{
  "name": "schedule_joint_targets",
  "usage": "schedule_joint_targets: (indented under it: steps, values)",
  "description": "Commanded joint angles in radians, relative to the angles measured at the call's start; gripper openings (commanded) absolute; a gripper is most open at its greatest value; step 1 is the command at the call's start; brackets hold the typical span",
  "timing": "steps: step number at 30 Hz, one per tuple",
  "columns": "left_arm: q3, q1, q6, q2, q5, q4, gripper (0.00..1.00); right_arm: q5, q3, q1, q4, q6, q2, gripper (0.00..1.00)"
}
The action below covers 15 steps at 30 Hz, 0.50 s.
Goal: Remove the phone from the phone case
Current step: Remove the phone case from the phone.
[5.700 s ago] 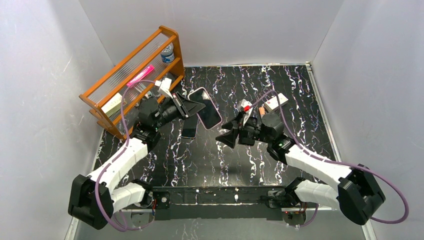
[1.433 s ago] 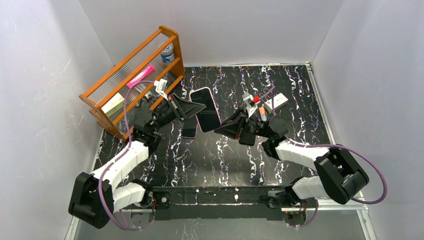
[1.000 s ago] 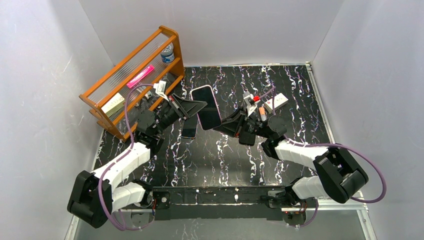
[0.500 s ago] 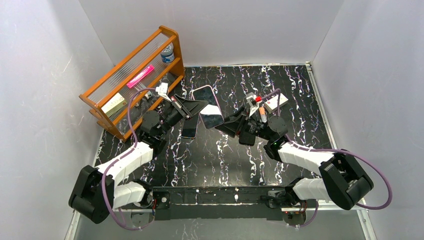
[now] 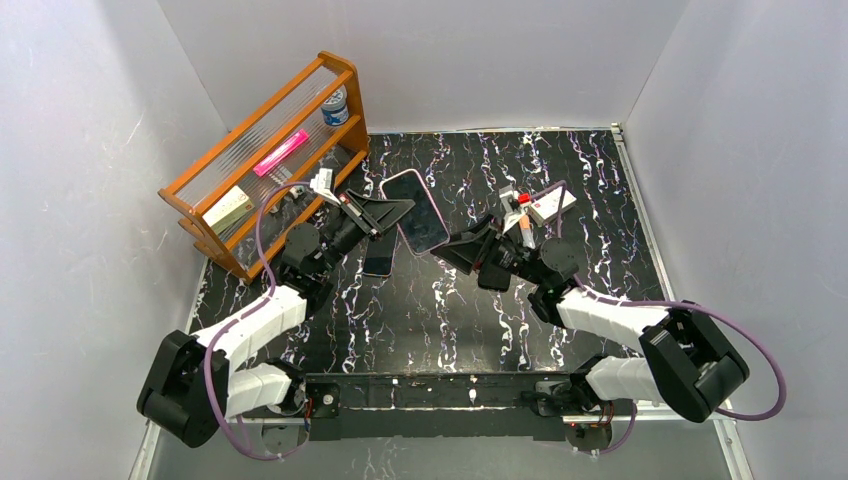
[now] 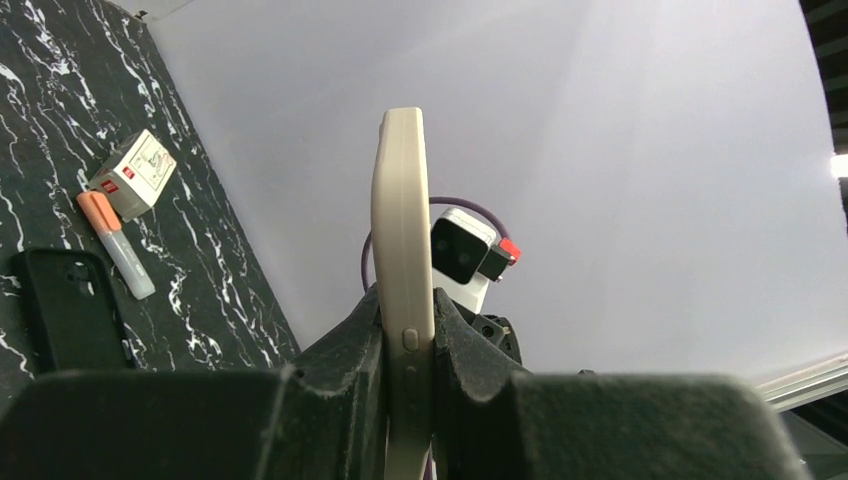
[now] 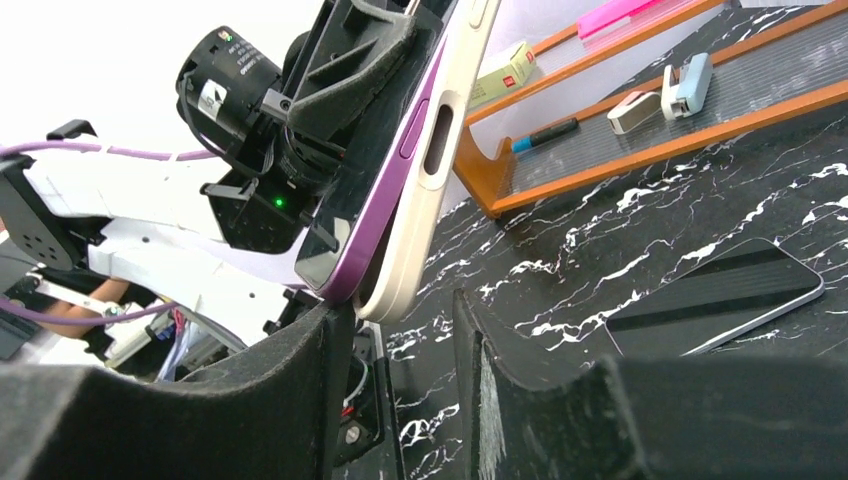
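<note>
My left gripper [image 5: 388, 211] is shut on a cream phone case [image 5: 422, 222] and holds it above the table; the left wrist view shows the case [image 6: 403, 250] edge-on between the pads. The right wrist view shows the purple phone [image 7: 385, 190] lifted out of the cream case [image 7: 440, 170] at the near corner. My right gripper [image 7: 400, 325] is open just below that corner, and the phone's corner sits by the tip of its left finger [image 7: 300, 360]. In the top view the right gripper [image 5: 453, 250] is at the phone's lower right corner.
A second phone [image 5: 378, 258] lies flat on the black marble table [image 5: 600, 200] under the held one. A black case [image 5: 494, 276], an orange marker [image 6: 115, 245] and a small box [image 5: 553, 203] lie by the right arm. A wooden shelf [image 5: 270, 150] stands at the back left.
My right gripper has moved up a little to the held phone's lower right corner. My left gripper has tilted the phone slightly. The phone's corner now stands out of the case.
</note>
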Motion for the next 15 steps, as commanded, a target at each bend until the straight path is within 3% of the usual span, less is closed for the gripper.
schedule_joint_targets:
  steps: [1, 8, 15]
  values:
    - [-0.02, -0.038, -0.025, -0.04, 0.093, 0.032, 0.0, 0.188, 0.024, -0.009, 0.149, 0.057, -0.047, 0.49]
    - [-0.036, -0.038, -0.058, -0.068, 0.097, 0.048, 0.0, 0.304, 0.005, -0.01, 0.116, 0.089, -0.061, 0.46]
    - [-0.055, -0.04, -0.071, -0.079, 0.104, 0.057, 0.0, 0.236, 0.039, -0.009, 0.187, 0.14, 0.004, 0.44]
